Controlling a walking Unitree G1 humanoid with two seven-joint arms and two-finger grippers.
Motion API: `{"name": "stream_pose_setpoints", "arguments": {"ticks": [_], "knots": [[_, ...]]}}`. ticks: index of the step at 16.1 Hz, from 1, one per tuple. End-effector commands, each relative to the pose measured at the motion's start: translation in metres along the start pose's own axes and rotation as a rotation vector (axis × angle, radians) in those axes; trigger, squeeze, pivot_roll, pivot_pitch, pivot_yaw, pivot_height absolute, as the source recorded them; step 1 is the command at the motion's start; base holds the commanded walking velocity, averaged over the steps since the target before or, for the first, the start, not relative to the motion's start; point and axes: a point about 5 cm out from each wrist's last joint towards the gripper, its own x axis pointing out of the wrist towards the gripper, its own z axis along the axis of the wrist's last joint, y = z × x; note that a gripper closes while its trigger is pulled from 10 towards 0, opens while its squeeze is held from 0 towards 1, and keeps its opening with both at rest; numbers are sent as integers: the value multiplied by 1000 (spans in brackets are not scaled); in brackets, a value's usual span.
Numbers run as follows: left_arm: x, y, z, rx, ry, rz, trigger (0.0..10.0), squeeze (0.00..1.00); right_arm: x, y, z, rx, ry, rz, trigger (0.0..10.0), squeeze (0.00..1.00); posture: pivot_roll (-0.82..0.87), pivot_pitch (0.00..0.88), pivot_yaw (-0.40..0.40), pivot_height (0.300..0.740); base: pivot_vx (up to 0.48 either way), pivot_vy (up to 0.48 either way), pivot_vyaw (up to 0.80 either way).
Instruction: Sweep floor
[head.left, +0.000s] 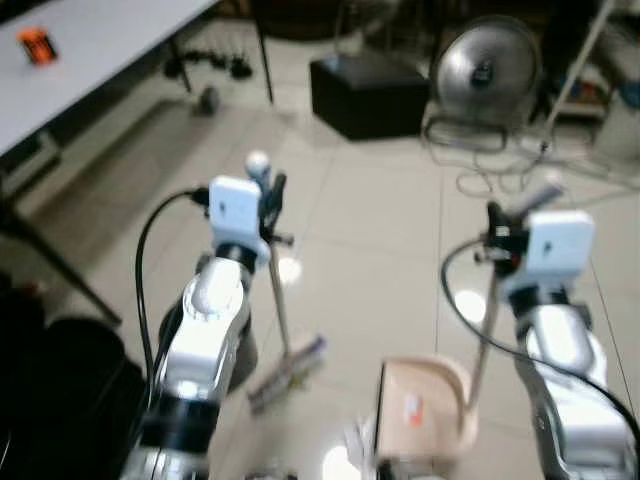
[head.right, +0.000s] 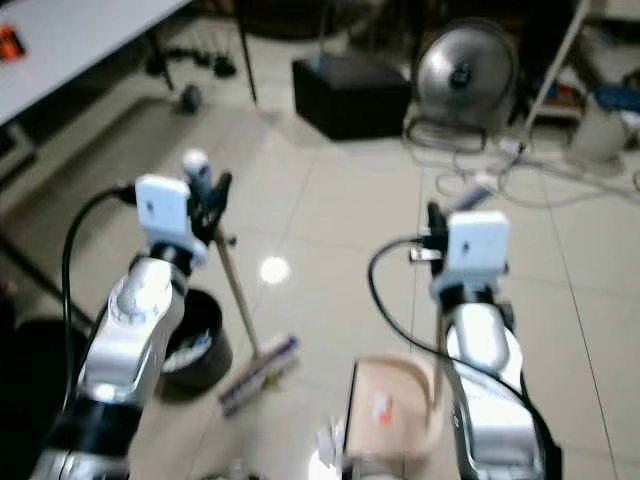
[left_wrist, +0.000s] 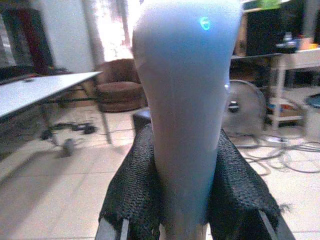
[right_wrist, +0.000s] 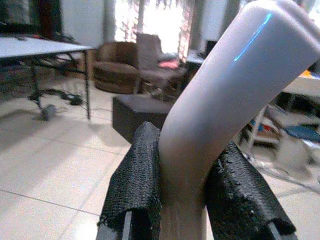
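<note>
We see open tile floor ahead between the arms. A black box, a fan and cables block further; a table stands left.

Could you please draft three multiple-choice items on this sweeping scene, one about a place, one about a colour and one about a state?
1. Where does the broom head lie relative to the dustpan?
A. On the robot's left of it
B. On the robot's right of it
C. Inside it

2. What colour is the small thing on the table?
A. Green
B. Orange
C. Blue

3. What is the left pincer doing?
A. Hanging open
B. Resting on the table
C. Clamped on the broom handle

Answers: 1 A, the head lies left of the pan in both eye views. 2 B, it shows orange. 3 C, the left wrist view shows both pads pressing the handle.
</note>
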Motion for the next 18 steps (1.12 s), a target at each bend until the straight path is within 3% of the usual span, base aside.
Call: {"name": "stream_pose_setpoints", "arguments": {"ticks": [1, 7, 10, 15, 18], "knots": [[10, 2, 9, 34, -60, 11, 10000, 0, 6, -2, 2, 32, -39, -8, 10000, 0, -80, 114, 67, 740, 0, 0, 0], [32, -12, -8, -10, -67, 8, 10000, 0, 30, 2, -11, 16, -85, -14, 10000, 0, -53, 253, 101, 740, 0, 0, 0], [39, -17, -13, 31, -82, 43, 10000, 0, 39, -2, -13, 0, -131, -17, 10000, 0, -54, 327, 131, 740, 0, 0, 0], [50, -21, 5, 42, -224, 72, 10000, 0, 50, -8, -12, -43, -186, -12, 10000, 0, -54, 410, 150, 740, 0, 0, 0], [64, -15, 21, 28, -288, 131, 10000, 0, 59, 0, -10, -48, -235, 29, 10000, 0, -58, 457, 144, 740, 0, 0, 0]]}}
